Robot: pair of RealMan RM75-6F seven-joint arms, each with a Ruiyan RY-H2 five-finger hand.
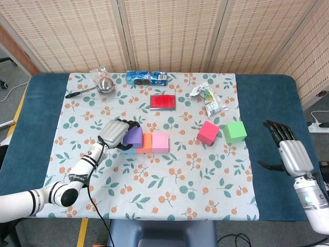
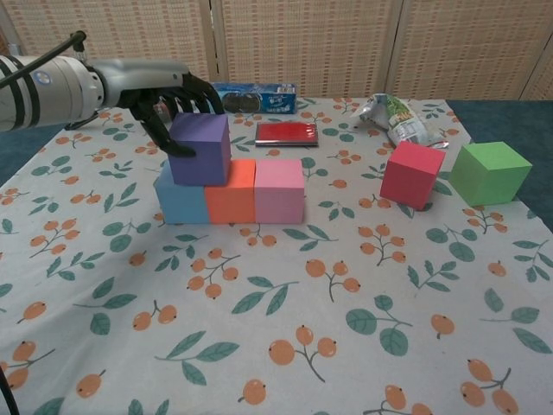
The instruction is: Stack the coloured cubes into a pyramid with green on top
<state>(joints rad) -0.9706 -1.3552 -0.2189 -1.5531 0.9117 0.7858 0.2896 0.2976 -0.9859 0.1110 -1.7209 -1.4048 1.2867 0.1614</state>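
A row of three cubes stands on the floral cloth: light blue (image 2: 179, 199), orange (image 2: 232, 194) and pink (image 2: 279, 191). My left hand (image 2: 164, 95) grips a purple cube (image 2: 201, 149) that sits over the seam between the blue and orange cubes; in the head view the purple cube (image 1: 133, 136) hides most of the blue one. A red cube (image 2: 411, 174) and a green cube (image 2: 490, 173) stand apart at the right. My right hand (image 1: 289, 152) hovers open over the blue tabletop, right of the cloth.
Behind the row lie a flat red box (image 1: 163, 102), a blue biscuit pack (image 1: 147, 77), a crumpled snack wrapper (image 1: 209, 99) and a metal ladle (image 1: 100, 86). The cloth's front half (image 2: 285, 346) is bare.
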